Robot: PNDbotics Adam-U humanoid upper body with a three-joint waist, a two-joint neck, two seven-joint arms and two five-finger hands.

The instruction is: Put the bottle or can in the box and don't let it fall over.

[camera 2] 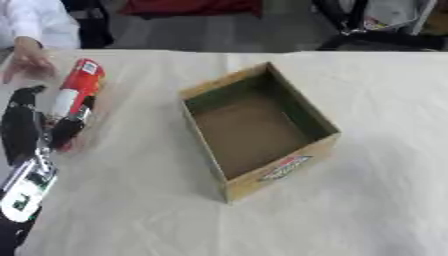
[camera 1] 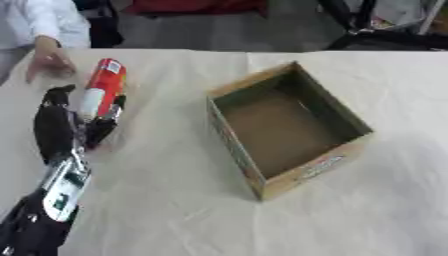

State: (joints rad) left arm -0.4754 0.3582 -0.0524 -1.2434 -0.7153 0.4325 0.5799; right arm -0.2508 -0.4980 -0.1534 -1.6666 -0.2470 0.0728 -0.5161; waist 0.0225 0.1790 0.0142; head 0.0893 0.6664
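At the left of the frame the left hand (camera 1: pixel 66 127) has its fingers (camera 1: pixel 103 125) open around the lower part of a red and white bottle (camera 1: pixel 103 90), which leans with its top toward the upper right. The picture is soft here, so whether the bottle's base touches the worktop (camera 1: pixel 175 210) or hangs just above it cannot be told. The hand reaches for the bottle low and from the side, which looks like a choice to leave the base free for setting down and to keep the body steady on the way across. The right hand shows in neither view.

The cardboard box (camera 1: pixel 289 127) sits open-topped at the middle of the frame, to the right of the bottle and well apart from it, turned with a corner toward the lower edge; nothing shows inside it (its brown floor shows bare). An open top and a flat floor suit a bottle lowered straight down, so the tilt would probably need correcting before release.

A person's hand (camera 1: pixel 48 62) in a white sleeve hovers at the upper left, near the bottle's top but apparently not touching it.

The left eye view shows more of the black forearm and the worktop left of it; the right eye view crops that side.
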